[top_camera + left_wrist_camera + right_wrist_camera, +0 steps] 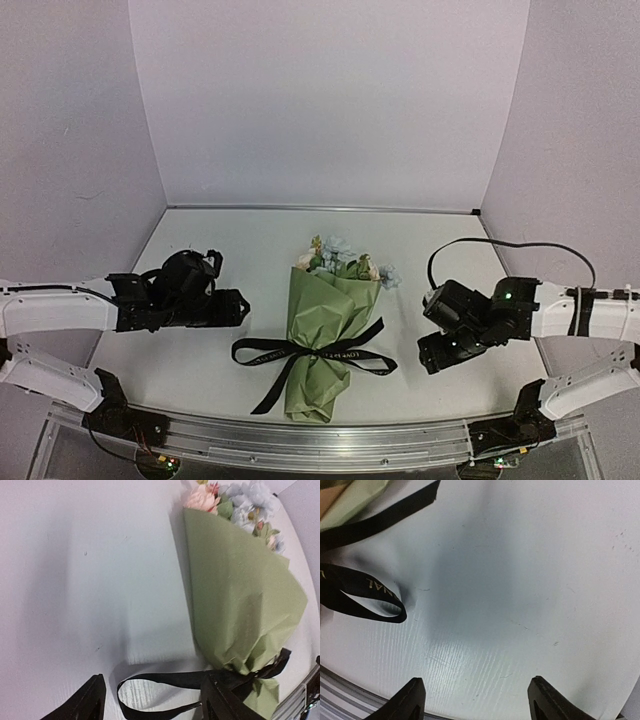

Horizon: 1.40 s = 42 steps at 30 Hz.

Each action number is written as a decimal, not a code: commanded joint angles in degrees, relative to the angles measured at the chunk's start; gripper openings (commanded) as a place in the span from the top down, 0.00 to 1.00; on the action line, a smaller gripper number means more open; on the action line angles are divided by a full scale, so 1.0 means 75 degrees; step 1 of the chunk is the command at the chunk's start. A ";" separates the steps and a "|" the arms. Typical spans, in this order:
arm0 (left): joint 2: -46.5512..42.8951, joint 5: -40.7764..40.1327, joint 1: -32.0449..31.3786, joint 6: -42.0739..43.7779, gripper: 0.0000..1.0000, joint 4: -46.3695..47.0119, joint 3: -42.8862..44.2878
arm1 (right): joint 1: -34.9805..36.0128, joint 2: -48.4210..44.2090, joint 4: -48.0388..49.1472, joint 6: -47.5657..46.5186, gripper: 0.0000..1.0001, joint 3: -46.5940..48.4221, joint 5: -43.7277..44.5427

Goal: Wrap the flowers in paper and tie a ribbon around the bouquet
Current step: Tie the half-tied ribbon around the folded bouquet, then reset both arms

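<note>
The bouquet (pixel 318 335) lies in the middle of the table, a cone of olive-green paper (pixel 240 595) with its narrow end toward the near edge. Pastel flowers (pixel 340 262) show at its wide far end, also in the left wrist view (pixel 235 500). The black ribbon (pixel 310 353) is tied round its waist in a bow. My left gripper (pixel 243 308) is open just left of the bow. One ribbon loop (pixel 150 680) lies on the table below its fingers (pixel 92 700), ungripped. My right gripper (pixel 425 352) is open to the right, over bare table (pixel 477 700). The other loop (pixel 370 587) lies clear of it.
A metal rail (pixel 300 440) runs along the table's near edge. Pale walls close the back and both sides. A black cable (pixel 500 245) arcs over the right arm. One ribbon tail (pixel 270 390) trails toward the rail.
</note>
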 commanded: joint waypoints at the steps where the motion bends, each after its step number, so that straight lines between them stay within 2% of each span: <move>1: -0.0544 -0.0497 -0.0018 0.0442 0.25 -0.0384 0.0869 | 0.0024 -0.0483 -0.0981 -0.0295 0.04 0.0696 0.0712; 3: -0.0671 -0.0557 -0.0017 0.0586 0.20 -0.0487 0.1148 | 0.0024 -0.0691 -0.1145 -0.0343 0.02 0.0840 0.0759; 7: -0.0888 -0.0683 -0.0018 0.0831 0.01 -0.0657 0.1702 | 0.0024 -0.1113 -0.1511 -0.0361 0.02 0.1113 0.0890; 8: -0.0935 -0.0707 -0.0017 0.0889 0.00 -0.0665 0.1812 | 0.0018 -0.1219 -0.1641 -0.0381 0.02 0.1184 0.0926; 20: -0.1405 -0.1205 -0.0017 0.1224 0.00 -0.0842 0.2650 | 0.0025 -0.2478 -0.2267 -0.0447 0.02 0.1104 0.1595; 25: -0.1274 -0.1491 -0.0022 0.1162 0.00 -0.1159 0.2785 | 0.0024 -0.2591 -0.2311 -0.0366 0.02 0.0950 0.1767; 42: -0.1405 -0.1497 -0.0017 0.1196 0.00 -0.0989 0.2582 | 0.0025 -0.2645 -0.2356 -0.0456 0.02 0.0860 0.1997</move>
